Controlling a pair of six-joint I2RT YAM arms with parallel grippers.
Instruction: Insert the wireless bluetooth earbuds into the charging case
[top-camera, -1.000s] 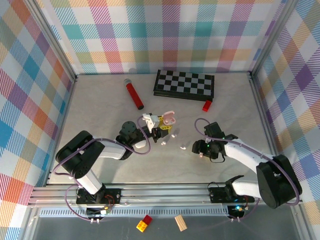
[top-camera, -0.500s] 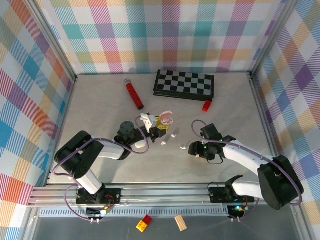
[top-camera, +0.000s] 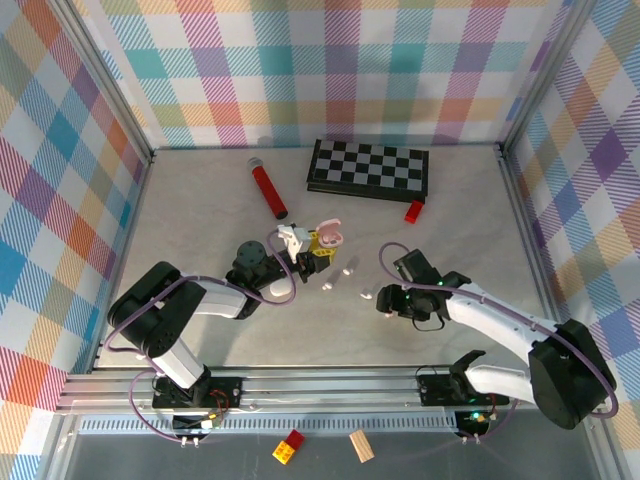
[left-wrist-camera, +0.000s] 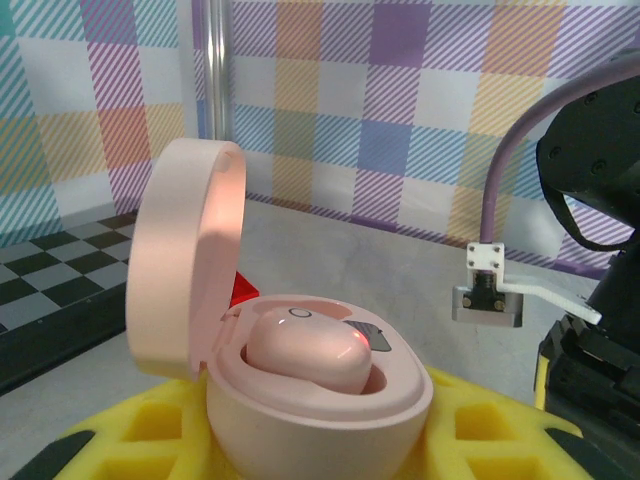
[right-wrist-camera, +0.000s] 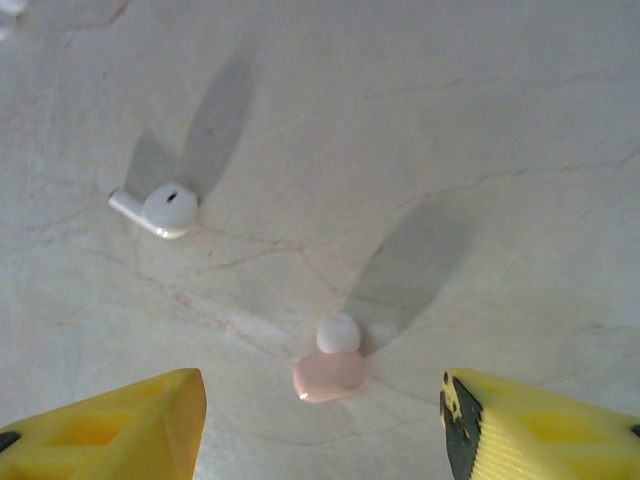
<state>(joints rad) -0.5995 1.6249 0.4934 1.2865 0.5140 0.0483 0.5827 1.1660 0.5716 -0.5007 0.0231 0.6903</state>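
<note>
Pink charging case (left-wrist-camera: 300, 400) clamped in left gripper (top-camera: 312, 248), lid up, one pinkish earbud (left-wrist-camera: 310, 355) seated inside. Right gripper (right-wrist-camera: 320, 420) jaws apart, low over marble table (right-wrist-camera: 480, 120); second pinkish earbud (right-wrist-camera: 330, 370) lying just ahead of gap, untouched. White earbud (right-wrist-camera: 160, 208) near it on table.

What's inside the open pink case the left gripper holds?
One pinkish earbud lies in the pink case, whose lid stands up. A grey patch shows beside the earbud; the earbud and the rim hide the rest of the inside.
</note>
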